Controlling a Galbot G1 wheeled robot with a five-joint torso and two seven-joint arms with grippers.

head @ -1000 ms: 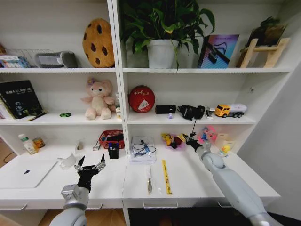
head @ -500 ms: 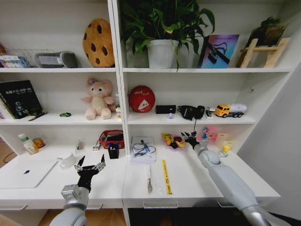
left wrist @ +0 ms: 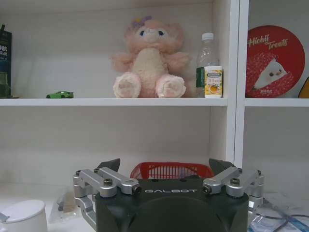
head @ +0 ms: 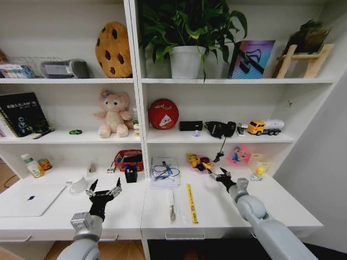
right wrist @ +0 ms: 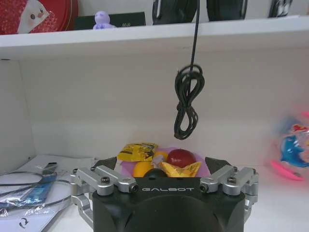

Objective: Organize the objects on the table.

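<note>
On the white table (head: 222, 214) lie a silver laptop (head: 30, 198), a green-capped bottle (head: 32, 165), a wrapped dark pen (head: 172, 208) and a yellow ruler (head: 190, 203). A tiny green toy car (head: 75, 131) (left wrist: 60, 94) rests on the shelf above. My left gripper (head: 103, 190) (left wrist: 165, 166) hovers open over the desk's left half, facing a red basket (left wrist: 171, 170). My right gripper (head: 219, 176) (right wrist: 161, 166) is open and holds nothing, just in front of a purple bowl of fruit and yellow snack packets (head: 198, 161) (right wrist: 161, 164).
A white cup (head: 78, 185), a black pen pot (head: 130, 174) and a cable packet (head: 165, 172) stand mid-desk. A pink toy (head: 238, 155) and a yellow duck (head: 259, 172) sit at the right. A black cord (right wrist: 188, 106) hangs from the shelf above the snacks.
My right gripper has drawn back from the rear of the desk toward the front and sunk lower. The left arm has stayed put.
</note>
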